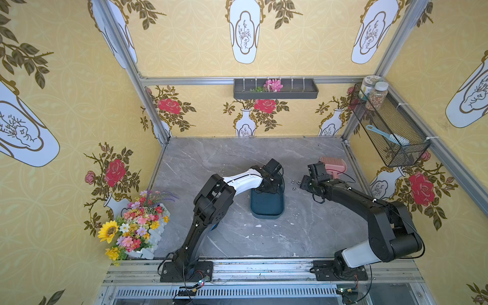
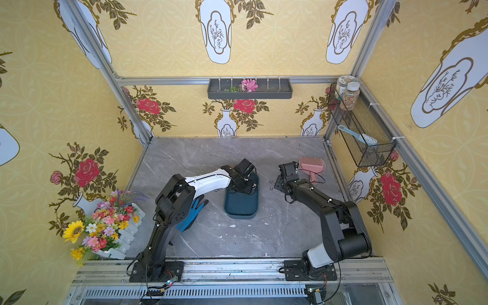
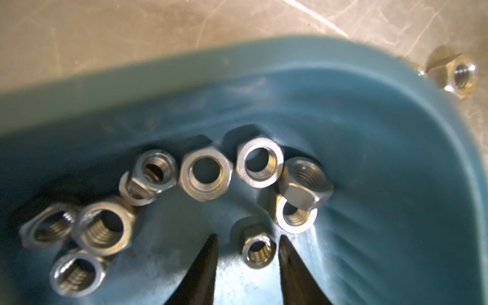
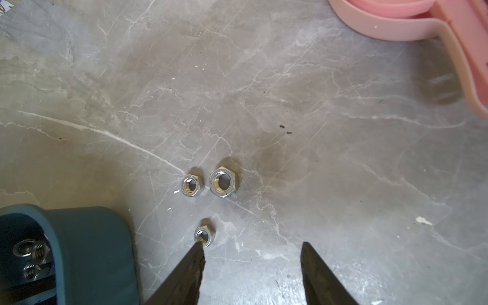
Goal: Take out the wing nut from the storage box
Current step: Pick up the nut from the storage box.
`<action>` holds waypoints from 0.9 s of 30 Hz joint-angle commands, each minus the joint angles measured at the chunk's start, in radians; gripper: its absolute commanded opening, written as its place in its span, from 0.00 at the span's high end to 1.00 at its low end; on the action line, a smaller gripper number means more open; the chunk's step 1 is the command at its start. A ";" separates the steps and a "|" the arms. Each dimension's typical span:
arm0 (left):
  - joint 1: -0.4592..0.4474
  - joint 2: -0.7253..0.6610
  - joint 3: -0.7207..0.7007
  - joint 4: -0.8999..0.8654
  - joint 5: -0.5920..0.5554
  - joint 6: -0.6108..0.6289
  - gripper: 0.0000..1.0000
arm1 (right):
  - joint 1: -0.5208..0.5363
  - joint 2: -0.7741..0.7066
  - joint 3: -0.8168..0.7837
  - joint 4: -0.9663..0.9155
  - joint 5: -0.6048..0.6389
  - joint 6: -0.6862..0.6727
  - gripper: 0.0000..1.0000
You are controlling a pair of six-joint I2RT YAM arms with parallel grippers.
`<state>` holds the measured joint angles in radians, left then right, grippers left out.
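The storage box [image 1: 266,208] is a dark teal tray in mid-table, seen in both top views. My left gripper [image 3: 248,237] reaches down into its far end, where several steel hex nuts lie. Its two black fingers stand on either side of a small hex nut [image 3: 257,250]; one finger is close against it and the other is a gap away. I cannot make out a wing nut among them. My right gripper [image 4: 252,244] hovers open over bare table right of the box [image 4: 92,237], one fingertip beside a loose nut [image 4: 204,235].
Two more hex nuts [image 4: 224,182] lie on the table past the right gripper. A pink brush [image 1: 334,166] lies at the back right. A blue glove [image 2: 191,215] lies under the left arm. Flowers [image 1: 134,227] stand at the left edge, and a wire basket [image 1: 388,129] hangs on the right wall.
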<state>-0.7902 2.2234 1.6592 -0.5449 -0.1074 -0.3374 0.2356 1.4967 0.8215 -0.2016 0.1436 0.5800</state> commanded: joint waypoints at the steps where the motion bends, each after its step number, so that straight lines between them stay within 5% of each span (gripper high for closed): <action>1: 0.002 0.026 -0.012 -0.112 -0.009 0.002 0.63 | -0.001 -0.009 -0.001 0.039 0.007 0.013 0.41; 13: 0.002 0.003 0.004 -0.114 0.015 -0.017 0.80 | -0.005 -0.003 0.003 0.037 0.005 0.011 0.40; 27: 0.036 -0.243 -0.053 -0.089 0.071 -0.063 0.81 | -0.006 0.007 0.000 0.045 -0.002 0.011 0.40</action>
<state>-0.7738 2.0251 1.6341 -0.6426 -0.0654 -0.3775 0.2291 1.4975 0.8215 -0.1802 0.1413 0.5968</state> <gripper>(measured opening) 0.220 0.599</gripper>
